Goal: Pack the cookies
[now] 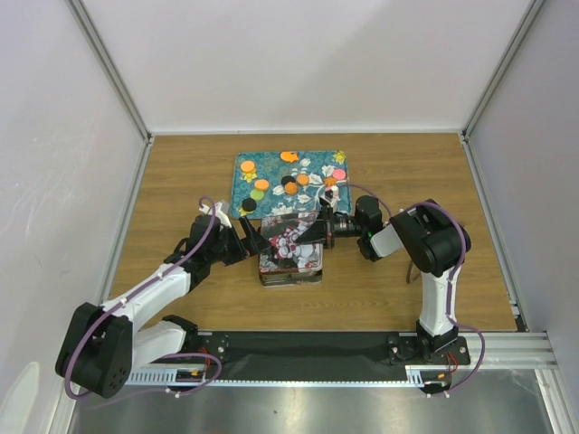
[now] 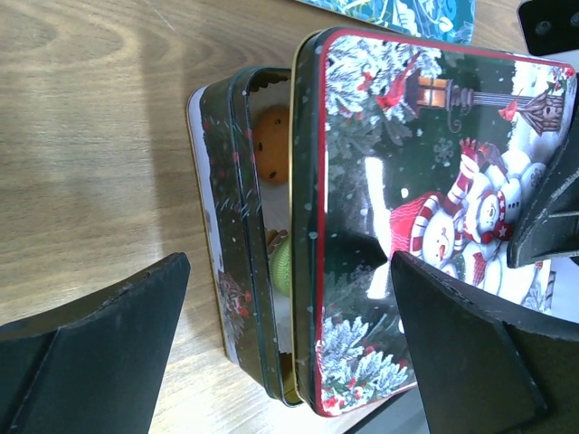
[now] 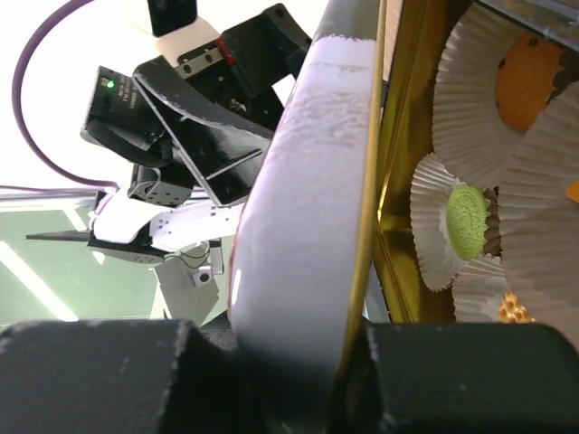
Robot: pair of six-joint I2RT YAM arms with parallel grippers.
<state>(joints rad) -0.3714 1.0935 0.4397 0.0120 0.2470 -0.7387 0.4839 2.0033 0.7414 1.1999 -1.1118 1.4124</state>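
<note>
One lid [image 3: 308, 181], tight in right tool [image 3: 294, 371]

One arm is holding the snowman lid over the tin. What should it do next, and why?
Probably the right gripper should lower the lid onto the tin and let go. It grips the lid's edge, the lid sits askew over the tin with paper cups showing in the gap, and though many cookies lie unpacked on the teal tray, the cups already hold cookies, so the tin likely needs closing.
</note>
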